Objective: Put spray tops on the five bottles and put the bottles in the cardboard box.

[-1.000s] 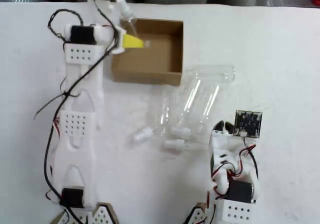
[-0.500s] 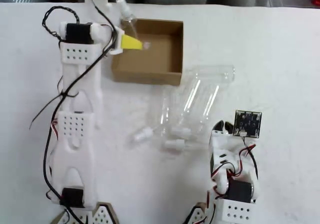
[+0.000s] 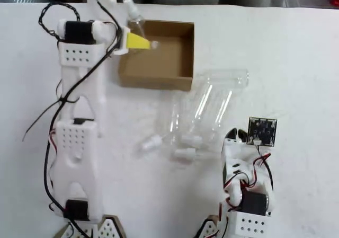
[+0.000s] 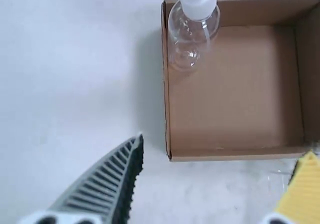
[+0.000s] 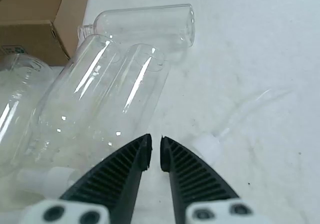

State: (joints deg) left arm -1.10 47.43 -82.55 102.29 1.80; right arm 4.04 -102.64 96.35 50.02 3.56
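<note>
The cardboard box stands open at the back of the table. One clear bottle with a spray top leans at its far left corner, and in the left wrist view that bottle tips over the box wall, base inside. My left gripper hovers open by that corner; the left gripper holds nothing. Several clear bottles lie bunched in mid-table. My right gripper is shut and empty just short of these bottles. A loose spray top lies beside its fingers.
One bottle lies crosswise behind the bunch, and white spray tops point toward the front. The right arm's base sits at the front edge. The left arm's cables trail along its left side.
The left arm has shifted a little toward the back of the table, its yellow finger moving with it. The leaning bottle, the bunched bottles and the right arm have stayed put.
</note>
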